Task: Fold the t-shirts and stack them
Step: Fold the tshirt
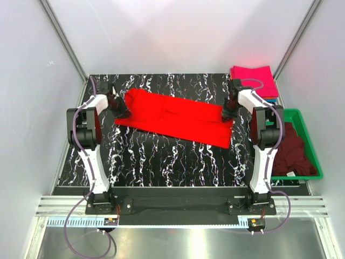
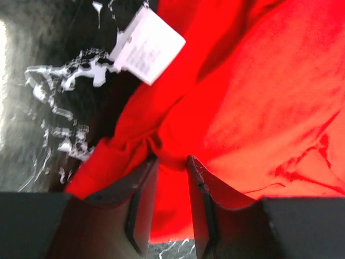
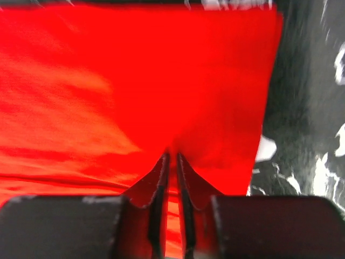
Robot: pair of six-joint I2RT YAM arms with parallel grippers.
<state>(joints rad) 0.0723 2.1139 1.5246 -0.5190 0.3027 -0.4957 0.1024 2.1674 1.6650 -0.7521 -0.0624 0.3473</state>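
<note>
You are folding the red t-shirt [image 1: 178,116], left hand [image 2: 171,159] part open at one end and right hand [image 3: 171,155] clenching the other; shift the right end toward the front along the table next, left hand moving off the shirt.

Red t-shirt [image 1: 172,114]: soft matt cloth, creased. White tag [image 2: 146,44]: printed, paper or woven, can't tell. Pink t-shirt [image 1: 252,76] & maroon t-shirt [image 1: 294,151]: matt cloth too. Tabletop [image 1: 161,156]: black w/ white veining, smooth, slight gloss. Bin [image 1: 296,176]: green plastic. Frame rails [image 1: 178,204]: brushed metal.
</note>
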